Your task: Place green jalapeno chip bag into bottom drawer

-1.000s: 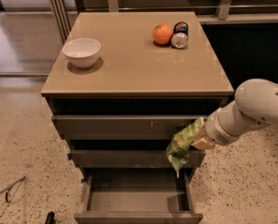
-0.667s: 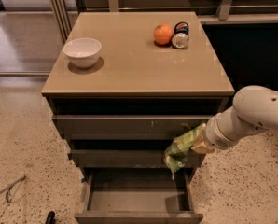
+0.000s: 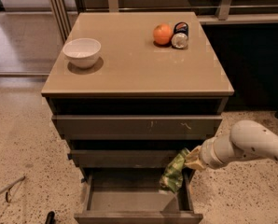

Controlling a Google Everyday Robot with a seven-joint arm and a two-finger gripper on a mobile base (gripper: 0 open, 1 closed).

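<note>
The green jalapeno chip bag [image 3: 174, 171] hangs from my gripper [image 3: 191, 158], which is shut on its upper edge. The white arm reaches in from the right. The bag dangles over the right end of the bottom drawer [image 3: 135, 214], which is pulled open with its tray showing. The bag's lower end is at about the level of the drawer's right wall; I cannot tell if it touches.
The cabinet top [image 3: 134, 59] holds a white bowl [image 3: 82, 52] at the left, and an orange fruit [image 3: 162, 33] and a lying can [image 3: 179, 35] at the back right. The top drawer [image 3: 136, 125] and middle drawer [image 3: 125, 158] are closed. A speckled floor surrounds the cabinet.
My gripper and the bag have moved down, from in front of the middle drawer to the right end of the open bottom drawer.
</note>
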